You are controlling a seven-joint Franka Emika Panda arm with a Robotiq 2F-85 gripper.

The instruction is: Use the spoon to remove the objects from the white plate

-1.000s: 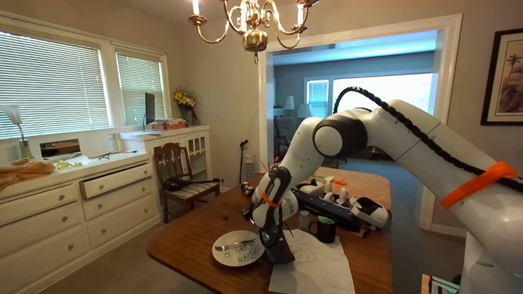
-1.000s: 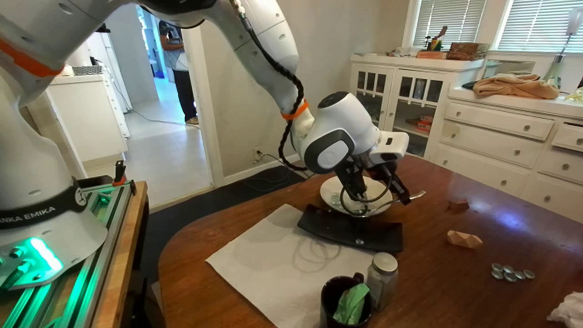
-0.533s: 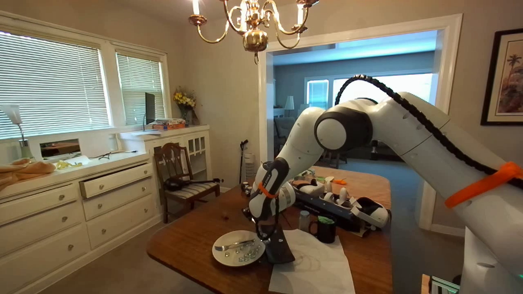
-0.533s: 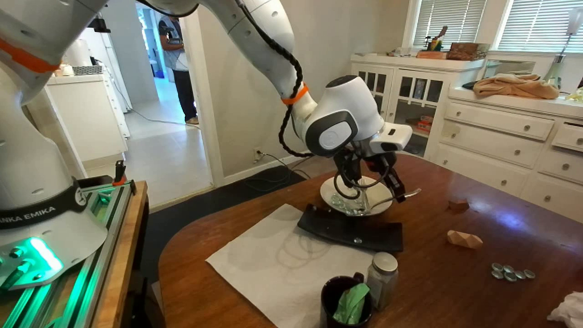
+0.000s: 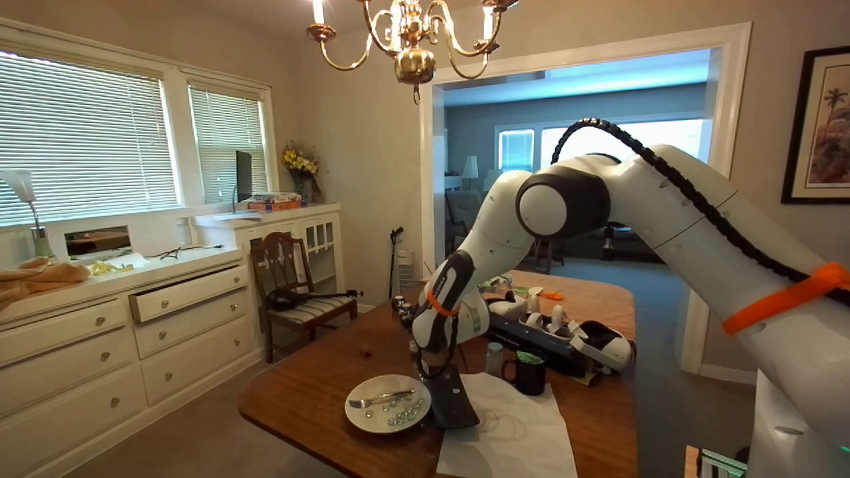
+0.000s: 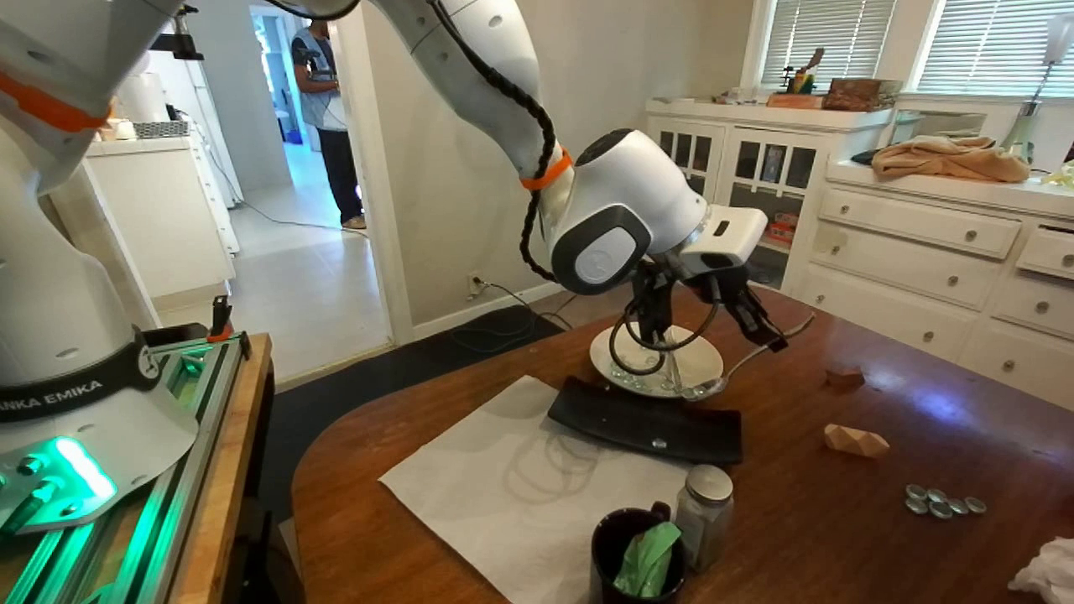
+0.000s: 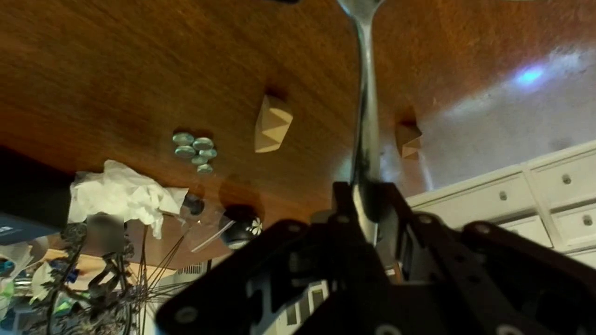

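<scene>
The white plate (image 5: 366, 390) lies on the table in both exterior views. Several small greenish glassy bits (image 5: 404, 415), the objects, lie on it, with a fork (image 5: 378, 399) across its middle. My gripper (image 6: 774, 342) is shut on the handle of a metal spoon (image 6: 749, 358). The spoon slants down, its bowl at the plate's near edge beside the dark tray; whether it carries a bit is hard to tell. In the wrist view the spoon (image 7: 368, 102) runs up from the fingertips (image 7: 364, 190) and its bowl is partly cut off. The plate is out of the wrist view.
A dark curved tray (image 6: 638, 419) with one bit on it (image 6: 659, 443) stands beside the plate, on a white paper sheet (image 6: 512, 478). A jar (image 6: 703, 513), a mug (image 6: 604, 549), wooden blocks (image 6: 856, 440) and a group of more glassy bits (image 6: 940, 503) stand on the table.
My gripper has risen and shifted away from the plate's middle. The spoon came with it; its handle end is higher and its bowl has moved to the plate's edge.
</scene>
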